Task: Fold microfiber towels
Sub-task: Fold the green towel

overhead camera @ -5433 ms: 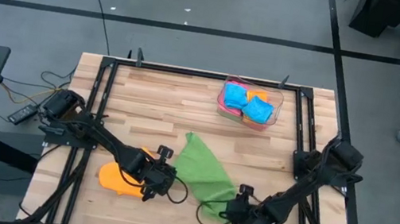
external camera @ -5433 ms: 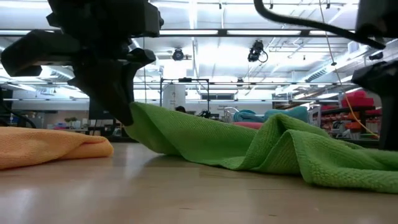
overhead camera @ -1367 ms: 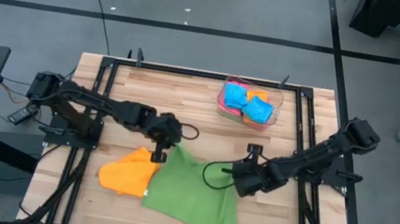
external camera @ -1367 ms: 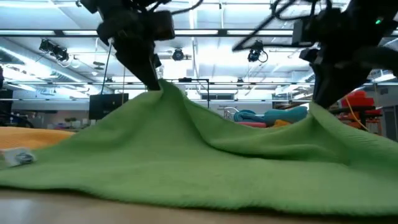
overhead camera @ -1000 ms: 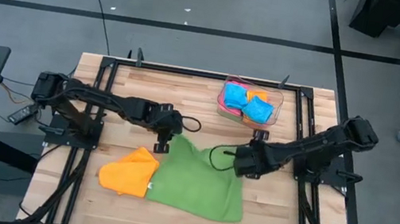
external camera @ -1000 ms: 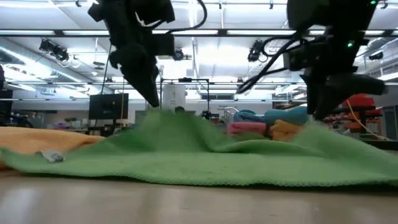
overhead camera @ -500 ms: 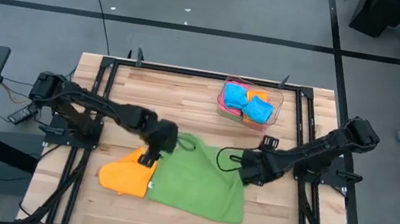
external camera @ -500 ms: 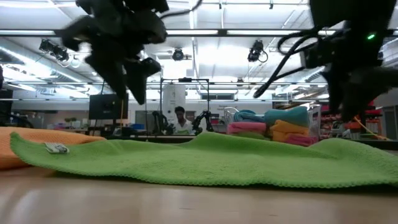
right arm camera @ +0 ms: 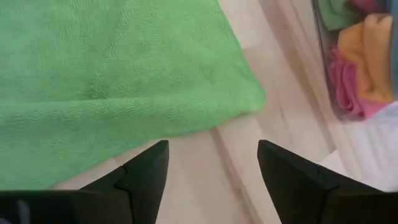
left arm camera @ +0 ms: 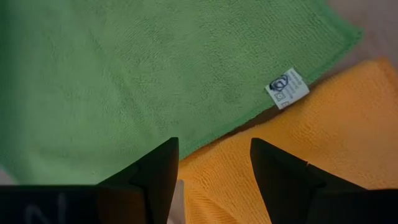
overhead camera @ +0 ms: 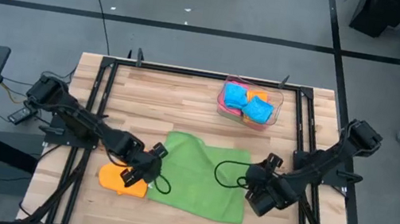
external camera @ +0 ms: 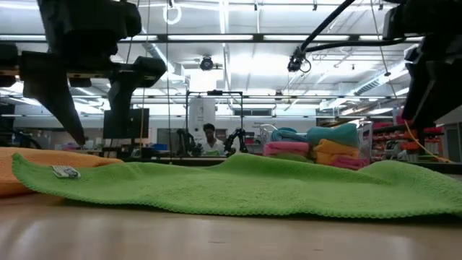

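A green towel is lying spread flat on the wooden table, its left edge overlapping an orange towel that is sitting bunched beside it. The left gripper is hanging over that overlap, its 2 fingers standing apart with nothing between them, and a small white label is showing at the green corner just ahead of them. The right gripper is hovering off the green towel's right edge, over bare wood, fingers also spread and empty. Further back, a clear tray is holding more towels in blue, orange and pink, well apart from both arms. From where I am standing, the risk looks to be on the left side: because the green edge is resting on the orange cloth, a pinch there could be catching both layers and dragging the orange one into the fold. On the right, the fingers are sitting beyond the corner, so a straight drop could be closing on nothing, or scraping the table and rucking the flat cloth.
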`<action>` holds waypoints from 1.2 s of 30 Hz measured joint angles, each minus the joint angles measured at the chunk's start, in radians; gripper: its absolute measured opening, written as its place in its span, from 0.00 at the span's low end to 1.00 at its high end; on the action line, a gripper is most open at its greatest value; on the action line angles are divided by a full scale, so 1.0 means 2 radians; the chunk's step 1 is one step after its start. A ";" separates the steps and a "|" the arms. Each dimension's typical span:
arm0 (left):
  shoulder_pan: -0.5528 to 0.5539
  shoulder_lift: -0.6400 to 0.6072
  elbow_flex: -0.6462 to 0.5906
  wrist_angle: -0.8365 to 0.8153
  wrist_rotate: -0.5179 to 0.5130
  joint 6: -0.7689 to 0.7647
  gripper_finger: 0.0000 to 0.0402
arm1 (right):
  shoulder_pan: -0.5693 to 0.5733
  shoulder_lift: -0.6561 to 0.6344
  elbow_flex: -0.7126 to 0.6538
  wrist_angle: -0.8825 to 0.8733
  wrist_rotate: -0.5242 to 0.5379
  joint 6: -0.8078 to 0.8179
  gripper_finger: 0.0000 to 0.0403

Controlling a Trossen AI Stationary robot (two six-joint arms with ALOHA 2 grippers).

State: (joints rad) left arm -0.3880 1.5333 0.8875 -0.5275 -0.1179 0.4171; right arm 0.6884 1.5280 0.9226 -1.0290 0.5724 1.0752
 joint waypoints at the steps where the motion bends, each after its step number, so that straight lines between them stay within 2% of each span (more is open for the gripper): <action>1: -0.002 0.000 -0.002 0.002 -0.004 0.002 0.52 | 0.004 0.000 0.000 0.000 0.000 0.010 0.64; 8: -0.016 0.004 -0.006 0.012 -0.007 0.061 0.51 | 0.024 0.000 0.000 0.014 0.009 0.056 0.64; 12: -0.027 0.020 -0.006 0.021 -0.022 0.097 0.50 | 0.028 0.000 0.000 0.019 0.019 0.055 0.64; 15: -0.035 0.039 -0.006 0.040 -0.057 0.117 0.48 | 0.028 0.000 0.000 0.021 0.020 0.054 0.64; 25: -0.040 0.083 -0.004 0.047 -0.075 0.151 0.43 | 0.028 0.000 0.000 0.023 0.032 0.053 0.64; 30: -0.041 0.081 -0.005 0.059 -0.077 0.149 0.35 | 0.028 0.000 0.000 0.024 0.042 0.052 0.64; 36: -0.050 0.081 -0.005 0.064 -0.076 0.143 0.19 | 0.028 0.000 0.000 0.025 0.043 0.052 0.64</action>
State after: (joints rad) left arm -0.4877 1.6955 0.8771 -0.4000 -0.2707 0.7027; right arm 0.7448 1.5284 0.9226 -0.9798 0.6586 1.1782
